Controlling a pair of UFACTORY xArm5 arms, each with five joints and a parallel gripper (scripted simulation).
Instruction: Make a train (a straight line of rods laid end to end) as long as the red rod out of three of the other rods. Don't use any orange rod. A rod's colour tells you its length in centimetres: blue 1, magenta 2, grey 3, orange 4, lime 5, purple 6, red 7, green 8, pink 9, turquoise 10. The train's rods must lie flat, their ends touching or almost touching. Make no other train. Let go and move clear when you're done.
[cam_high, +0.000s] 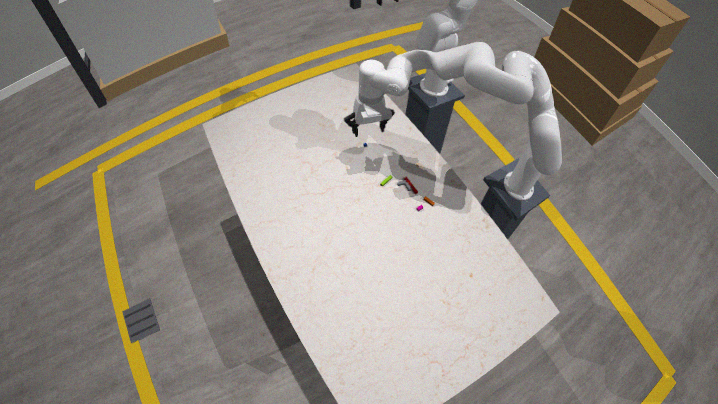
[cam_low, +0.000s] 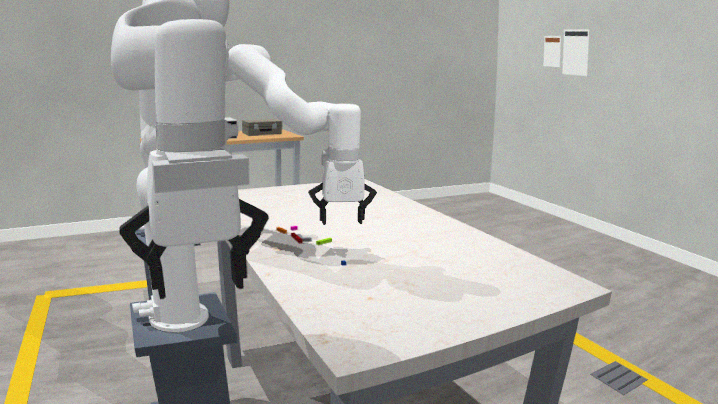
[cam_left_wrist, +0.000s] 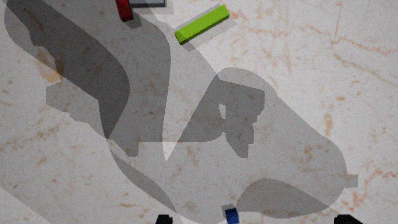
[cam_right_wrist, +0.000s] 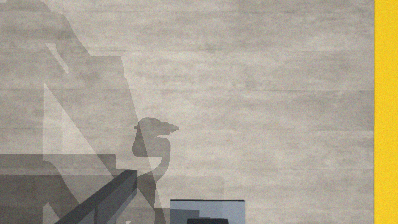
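Where the pale, veined stone-topped bench (cam_high: 351, 276) (cam_low: 451, 271) (cam_left_wrist: 300, 45) is seen from above, the left tool (cam_high: 369, 129) (cam_low: 342, 221) (cam_left_wrist: 254, 219) is held over it, wide and empty, toward eleven o'clock from the dark red rod (cam_high: 411, 185) (cam_low: 296, 237) (cam_left_wrist: 124, 10). The right tool (cam_low: 199, 289) is held wide and empty beside the bench. From the red rod, the lime rod (cam_high: 386, 180) (cam_low: 324, 241) (cam_left_wrist: 202, 24) is seen at nine o'clock, the orange rod (cam_high: 428, 200) (cam_low: 281, 230) at four. A grey rod (cam_high: 403, 184) (cam_low: 305, 239) (cam_left_wrist: 149, 3) is placed just beside the red; contact cannot be told. The short magenta rod (cam_high: 420, 207) (cam_low: 294, 228) is seen at five, the tiny blue rod (cam_high: 365, 144) (cam_low: 343, 262) (cam_left_wrist: 231, 216) at ten.
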